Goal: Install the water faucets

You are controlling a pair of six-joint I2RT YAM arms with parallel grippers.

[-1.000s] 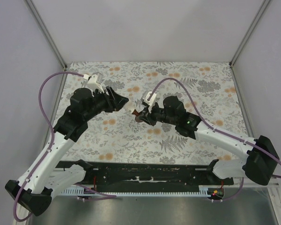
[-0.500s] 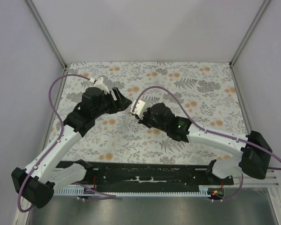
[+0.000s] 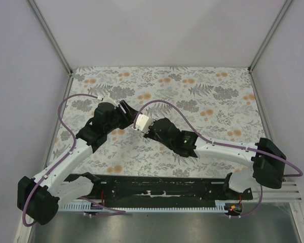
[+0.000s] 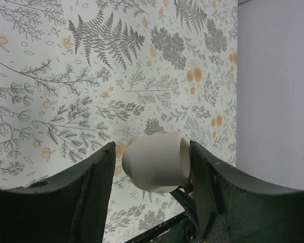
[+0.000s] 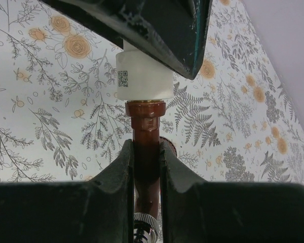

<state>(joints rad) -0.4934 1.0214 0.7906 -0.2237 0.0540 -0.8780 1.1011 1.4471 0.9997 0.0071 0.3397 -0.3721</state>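
In the right wrist view my right gripper [image 5: 146,148] is shut on the dark red-brown water faucet [image 5: 146,132], with its silvery knurled tip [image 5: 147,229] near the camera. The faucet's far end sits in the mouth of a white cylindrical pipe fitting [image 5: 144,75]. My left gripper's fingers [image 5: 157,25] are closing on that fitting from above. In the left wrist view my left gripper [image 4: 152,158] is closing on the white fitting [image 4: 154,161], held above the table. In the top view the left gripper [image 3: 128,111] and right gripper [image 3: 140,126] meet left of the table's centre; the faucet is hidden there.
The table has a floral cloth [image 3: 213,101]. Grey walls stand on the left, back and right [image 3: 20,76]. A black rail [image 3: 157,188] runs along the near edge between the arm bases. Purple cables [image 3: 162,104] loop over both arms.
Both grippers have moved down and nearer to each other. The right arm has turned its faucet, which meets the fitting in the left gripper.
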